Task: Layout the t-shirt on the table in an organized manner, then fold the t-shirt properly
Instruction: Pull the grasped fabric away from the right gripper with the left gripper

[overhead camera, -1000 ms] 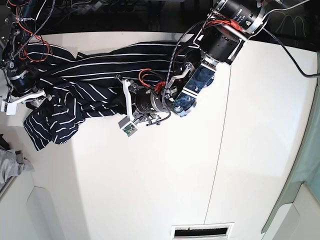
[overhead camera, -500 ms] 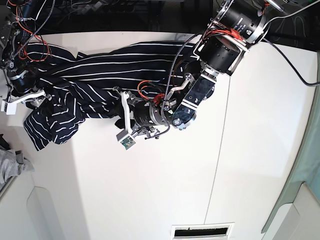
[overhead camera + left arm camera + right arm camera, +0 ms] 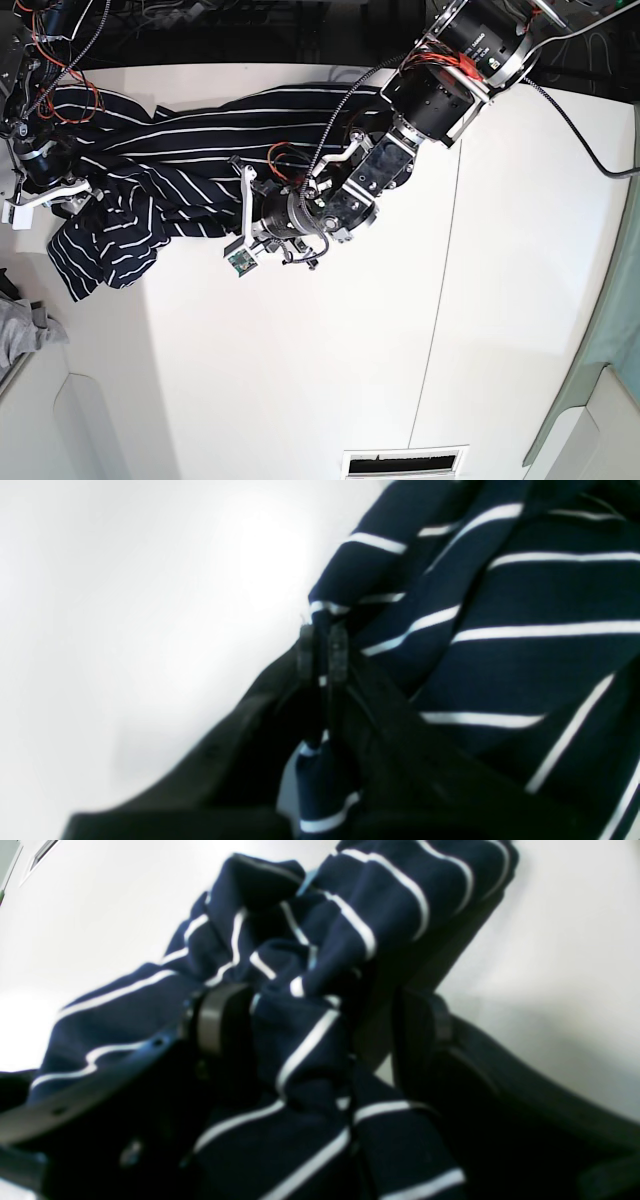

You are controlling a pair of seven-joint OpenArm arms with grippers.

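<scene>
The navy, white-striped t-shirt (image 3: 190,150) lies crumpled across the back left of the white table (image 3: 330,350). My left gripper (image 3: 250,218) reaches in from the back right to the shirt's near edge. In the left wrist view this gripper (image 3: 320,635) is shut, with a fold of the t-shirt (image 3: 500,645) pinched between its fingers. My right gripper (image 3: 55,190) sits on the shirt's left end. In the right wrist view its fingers (image 3: 220,1015) stand wide apart around a bunch of the t-shirt (image 3: 310,1040), so my right gripper (image 3: 320,1015) is open.
A small grey cloth (image 3: 20,325) lies at the table's left edge. A dark seam (image 3: 440,300) runs down the tabletop and a vent slot (image 3: 405,462) sits at the front. Cables and dark gear line the back edge. A teal surface (image 3: 610,330) borders the right.
My left gripper has stayed at the shirt's near edge and shut on the cloth. The right arm and the shirt's left end have stayed put.
</scene>
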